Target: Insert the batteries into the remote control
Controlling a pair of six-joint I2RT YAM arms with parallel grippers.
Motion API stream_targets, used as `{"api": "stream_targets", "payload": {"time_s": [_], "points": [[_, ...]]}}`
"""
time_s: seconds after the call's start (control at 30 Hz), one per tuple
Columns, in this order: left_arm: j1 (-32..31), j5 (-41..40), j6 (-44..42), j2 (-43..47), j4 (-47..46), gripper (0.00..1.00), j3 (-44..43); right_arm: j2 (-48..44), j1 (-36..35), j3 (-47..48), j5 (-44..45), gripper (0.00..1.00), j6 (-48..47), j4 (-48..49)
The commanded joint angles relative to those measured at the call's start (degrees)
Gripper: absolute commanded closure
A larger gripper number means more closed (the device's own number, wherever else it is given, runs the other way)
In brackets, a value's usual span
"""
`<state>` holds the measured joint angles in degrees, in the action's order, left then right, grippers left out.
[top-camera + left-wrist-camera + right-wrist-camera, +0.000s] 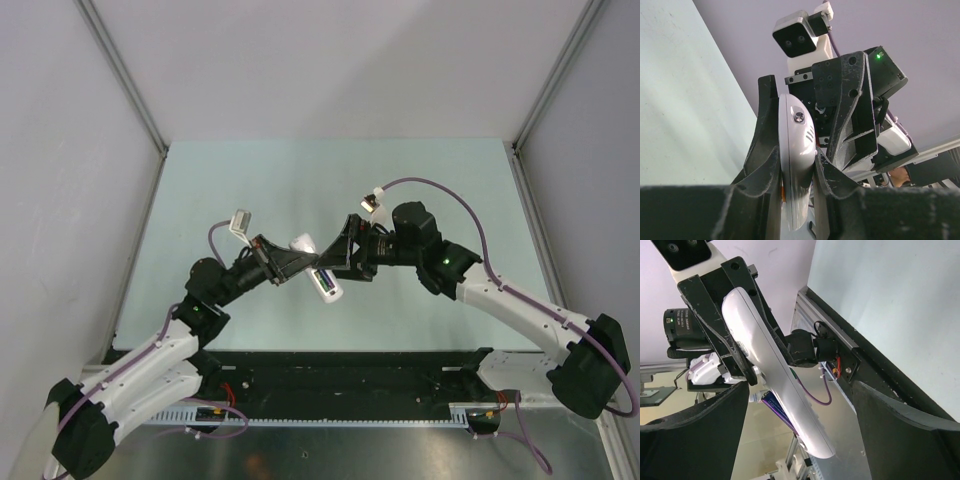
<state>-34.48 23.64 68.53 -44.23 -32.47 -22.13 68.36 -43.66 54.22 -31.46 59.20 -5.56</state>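
clenched left gripper on remote, held above bench, presumably steadying it for released, empty right gripper at 3 o'clock to press purple battery home.

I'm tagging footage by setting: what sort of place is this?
Probably a lab robot test cell: a pale green table enclosed by plain grey panels on metal frame posts, two robot arms at its edge.

Remote control sits above mid desk, its ends pointing far-left and near-right. Left jaws clamp it from the left, and right jaws straddle it from the right. Two batteries lie in the remote's upper face, toward the near end.
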Motion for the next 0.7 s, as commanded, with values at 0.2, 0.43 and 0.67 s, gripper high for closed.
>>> {"api": "stream_targets", "payload": {"time_s": [0.2, 0.43, 0.67], "points": [[0.3, 0.5, 1.5, -1.2, -4.2, 1.00, -2.4, -2.2, -0.1, -0.6, -0.3, 0.13, -3.6, -0.9], [0.3, 0.3, 2.0, -1.0, -4.3, 1.00, -2.3, -2.6, 0.0, -0.6, -0.3, 0.14, -4.2, -2.0], [0.3, 0.2, 2.0, 0.2, -4.3, 1.00, -2.5, -2.3, 0.2, -0.6, -0.2, 0.18, -3.9, -2.4]]}}
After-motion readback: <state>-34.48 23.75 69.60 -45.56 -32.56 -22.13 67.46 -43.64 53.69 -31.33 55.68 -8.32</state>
